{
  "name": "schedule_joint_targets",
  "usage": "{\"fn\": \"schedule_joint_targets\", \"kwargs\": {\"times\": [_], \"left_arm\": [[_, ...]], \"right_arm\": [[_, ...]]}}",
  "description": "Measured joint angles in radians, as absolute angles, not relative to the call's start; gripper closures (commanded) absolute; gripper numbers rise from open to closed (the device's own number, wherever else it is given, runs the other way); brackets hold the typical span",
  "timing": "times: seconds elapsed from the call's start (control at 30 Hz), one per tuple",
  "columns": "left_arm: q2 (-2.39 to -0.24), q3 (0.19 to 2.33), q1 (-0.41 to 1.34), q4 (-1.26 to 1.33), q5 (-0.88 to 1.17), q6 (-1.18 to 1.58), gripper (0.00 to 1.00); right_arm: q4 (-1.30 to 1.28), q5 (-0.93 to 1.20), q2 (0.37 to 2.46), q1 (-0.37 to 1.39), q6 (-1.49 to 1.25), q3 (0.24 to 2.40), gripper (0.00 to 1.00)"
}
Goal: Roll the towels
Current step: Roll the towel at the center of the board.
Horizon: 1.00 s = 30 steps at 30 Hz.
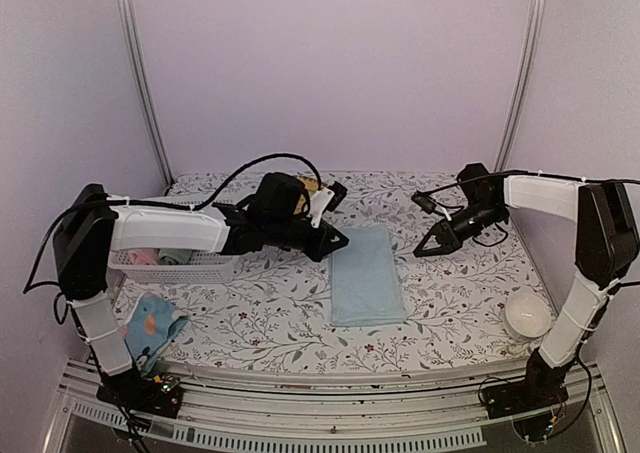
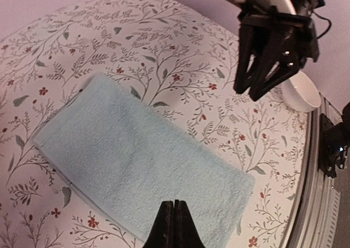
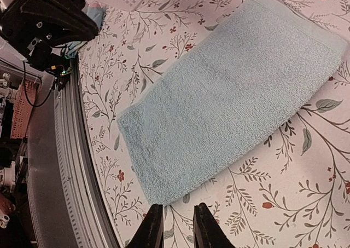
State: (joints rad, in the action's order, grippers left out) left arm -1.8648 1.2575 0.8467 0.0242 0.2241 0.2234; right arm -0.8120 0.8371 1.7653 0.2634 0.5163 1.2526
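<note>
Floral-print table (image 1: 250,303) between lilac walls: the plain light-blue towel (image 1: 366,275) lies flat and unrolled at centre, the smaller printed towel (image 1: 155,325) bunched at the near left edge. With fingers pressed together, the left end effector (image 2: 174,223) hovers over the plain towel's edge; the right end effector (image 3: 178,223), fingers slightly apart and empty, hangs just off its corner.
</note>
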Motion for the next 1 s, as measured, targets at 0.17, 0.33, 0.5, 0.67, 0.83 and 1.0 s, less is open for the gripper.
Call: {"fn": "schedule_joint_targets", "kwargs": {"times": [0.17, 0.33, 0.5, 0.67, 0.83, 1.0], "left_arm": [[-1.781, 1.110, 0.904, 0.137, 0.327, 0.209, 1.00], [-1.844, 1.019, 0.949, 0.183, 0.401, 0.226, 1.00], [-1.931, 1.013, 0.956, 0.229, 0.428, 0.246, 1.00], [-2.021, 1.003, 0.968, 0.257, 0.428, 0.268, 1.00], [-2.024, 0.996, 0.980, 0.284, 0.406, 0.274, 1.00], [-2.015, 0.996, 0.986, 0.277, 0.376, 0.277, 0.97]], "right_arm": [[-0.837, 0.936, 1.765, 0.285, 0.533, 1.234, 0.86], [-0.861, 1.000, 1.822, 0.364, 0.558, 1.176, 0.89], [-0.866, 1.022, 1.937, 0.439, 0.563, 1.161, 0.91], [-0.835, 0.992, 2.020, 0.444, 0.522, 1.150, 0.91], [-0.785, 0.909, 2.034, 0.445, 0.458, 1.132, 0.91], [-0.774, 0.894, 2.034, 0.450, 0.429, 1.131, 0.90]]}}
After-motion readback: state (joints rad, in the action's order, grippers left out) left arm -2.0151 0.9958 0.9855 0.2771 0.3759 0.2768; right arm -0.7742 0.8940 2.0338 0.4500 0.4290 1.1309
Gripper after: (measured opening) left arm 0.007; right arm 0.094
